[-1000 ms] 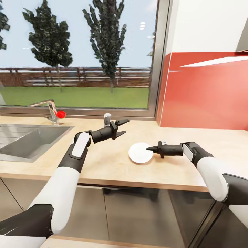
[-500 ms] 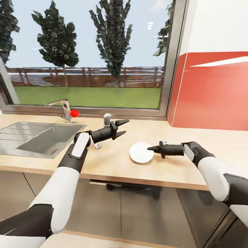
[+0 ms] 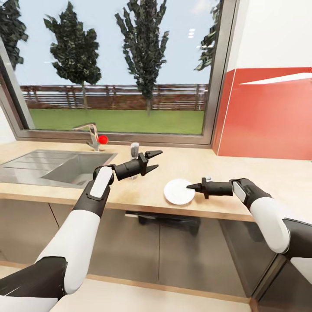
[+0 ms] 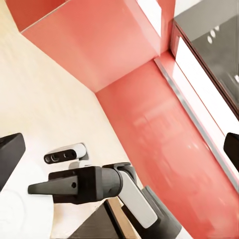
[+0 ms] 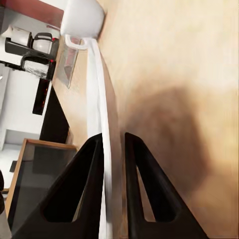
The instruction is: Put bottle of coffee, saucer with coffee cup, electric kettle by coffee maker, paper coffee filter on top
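No writing shows; right end effector (image 3: 190,186) grips saucer (image 3: 177,192).

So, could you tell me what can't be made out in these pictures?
Head view: the small grey item behind the right gripper, mostly hidden by it.
Head view: the pale object by the window, partly covered by the left gripper.
Right wrist view: the dark appliance, too small to identify; the saucer shows edge-on.

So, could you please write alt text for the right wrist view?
The right end effector is shut on the thin rim of a white saucer, seen edge-on over a light wood countertop. A white coffee cup sits beyond the saucer.
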### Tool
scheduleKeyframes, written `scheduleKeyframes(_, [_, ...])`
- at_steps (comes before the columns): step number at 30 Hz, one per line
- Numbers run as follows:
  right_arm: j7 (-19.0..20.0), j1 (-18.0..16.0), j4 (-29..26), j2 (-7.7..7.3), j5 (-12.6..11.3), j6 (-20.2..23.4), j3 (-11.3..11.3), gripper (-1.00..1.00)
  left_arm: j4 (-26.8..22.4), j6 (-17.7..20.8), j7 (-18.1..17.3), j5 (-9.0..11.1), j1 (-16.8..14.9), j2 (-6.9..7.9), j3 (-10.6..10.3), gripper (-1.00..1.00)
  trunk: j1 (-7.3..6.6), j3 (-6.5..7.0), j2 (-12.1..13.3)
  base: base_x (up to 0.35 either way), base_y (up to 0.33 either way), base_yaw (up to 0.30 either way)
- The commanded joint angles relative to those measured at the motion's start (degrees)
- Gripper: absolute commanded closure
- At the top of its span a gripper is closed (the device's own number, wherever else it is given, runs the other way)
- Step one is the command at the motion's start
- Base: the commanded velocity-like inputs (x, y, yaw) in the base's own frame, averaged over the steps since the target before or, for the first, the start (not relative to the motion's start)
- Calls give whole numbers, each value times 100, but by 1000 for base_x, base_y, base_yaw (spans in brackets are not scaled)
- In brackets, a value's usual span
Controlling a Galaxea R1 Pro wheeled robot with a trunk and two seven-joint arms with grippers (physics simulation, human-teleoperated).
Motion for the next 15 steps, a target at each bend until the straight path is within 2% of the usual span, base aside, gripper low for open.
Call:
scheduleKeyframes(1, [23, -4, 0, -3, -10, 50, -18, 100, 4, 36, -34, -37, -6, -8, 26, -100, -4, -6, -3, -301, 4, 0])
scheduleKeyframes(12, [32, -4, -1, -20, -15, 50, -19, 100, 1, 36, -39, -37, -6, -8, 26, -100, -4, -6, -3, -320, 1, 0])
scheduleKeyframes(15, [32, -4, -1, -21, -15, 50, -19, 100, 2, 39, -41, -37, -8, -8, 24, -100, -4, -6, -3, -197, 0, 0])
